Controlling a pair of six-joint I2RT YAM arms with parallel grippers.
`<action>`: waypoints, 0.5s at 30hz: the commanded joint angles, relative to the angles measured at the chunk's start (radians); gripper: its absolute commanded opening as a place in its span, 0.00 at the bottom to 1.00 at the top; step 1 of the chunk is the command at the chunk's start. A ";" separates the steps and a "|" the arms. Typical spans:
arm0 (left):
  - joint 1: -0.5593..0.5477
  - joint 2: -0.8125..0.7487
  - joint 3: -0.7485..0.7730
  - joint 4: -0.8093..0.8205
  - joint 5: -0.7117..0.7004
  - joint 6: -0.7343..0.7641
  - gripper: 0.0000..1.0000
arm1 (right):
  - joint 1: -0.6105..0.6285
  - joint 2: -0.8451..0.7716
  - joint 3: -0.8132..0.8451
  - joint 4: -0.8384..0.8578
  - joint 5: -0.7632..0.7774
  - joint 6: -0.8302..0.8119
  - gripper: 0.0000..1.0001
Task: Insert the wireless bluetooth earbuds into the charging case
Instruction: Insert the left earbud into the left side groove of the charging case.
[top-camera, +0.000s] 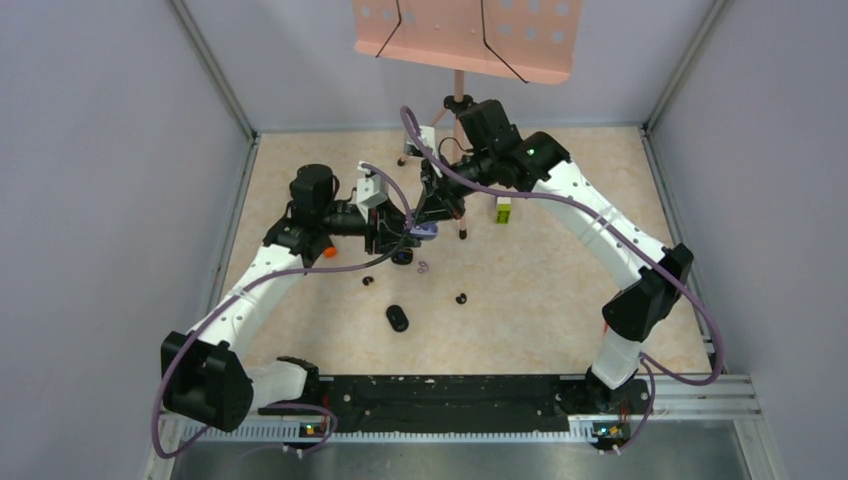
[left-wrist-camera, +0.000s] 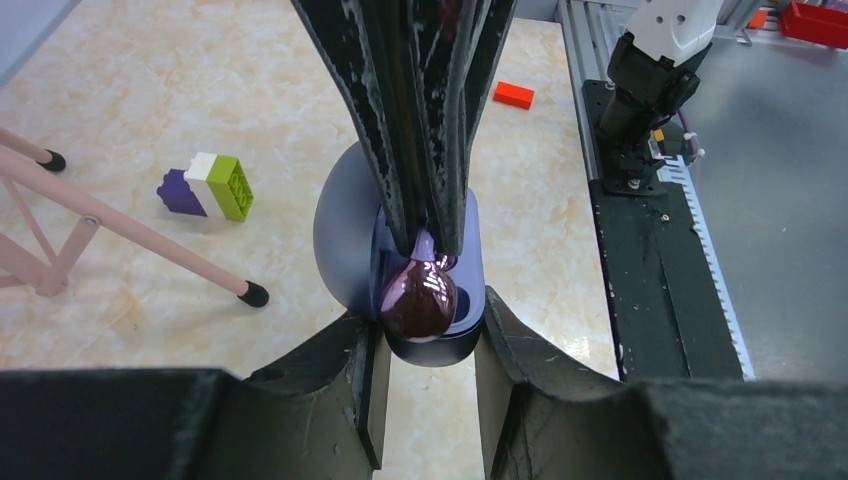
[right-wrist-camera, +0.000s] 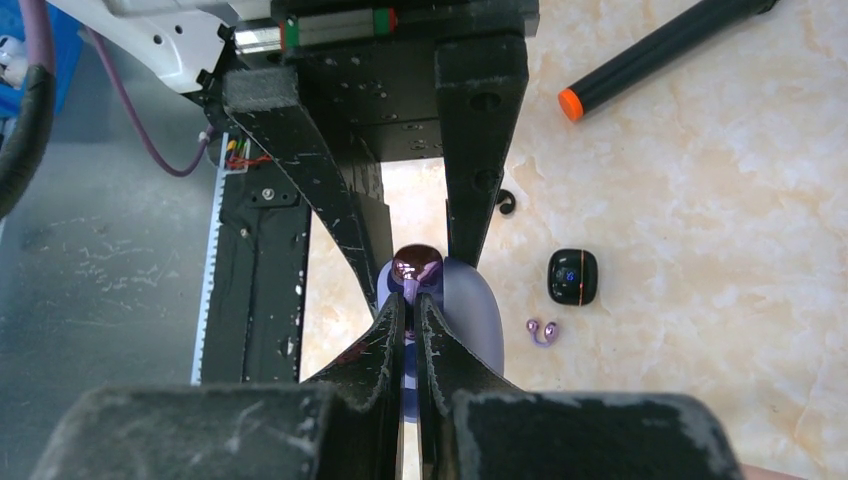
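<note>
Left gripper (left-wrist-camera: 430, 335): I read it as clamped on the open charging case (left-wrist-camera: 342, 240), one finger against each side.
Right gripper (right-wrist-camera: 411, 300): nearly closed, pinching the stem of a purple earbud (left-wrist-camera: 418, 298) from above.
Held earbud: the glossy body sits at the case's tray (how deep it is seated, I cannot tell).
Second purple earbud (right-wrist-camera: 543, 331): loose on the surface (right-wrist-camera: 700, 200), just beside a black case (right-wrist-camera: 573, 276).
Black earbuds (top-camera: 368, 281): two seen from above, apart from each other.

The earbud (left-wrist-camera: 418, 300) looks glossy plastic, the charging case (left-wrist-camera: 340, 230) matt and smooth, the tabletop (left-wrist-camera: 150, 90) polished marble-look.
</note>
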 joint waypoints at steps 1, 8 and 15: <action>-0.003 -0.012 0.047 0.076 0.024 -0.008 0.00 | 0.005 -0.029 -0.011 0.000 0.011 -0.019 0.00; -0.003 -0.015 0.050 0.074 0.024 -0.008 0.00 | 0.000 -0.040 -0.027 0.002 0.018 -0.024 0.00; -0.003 -0.017 0.046 0.047 0.023 0.012 0.00 | 0.001 -0.051 -0.019 0.003 0.033 -0.035 0.00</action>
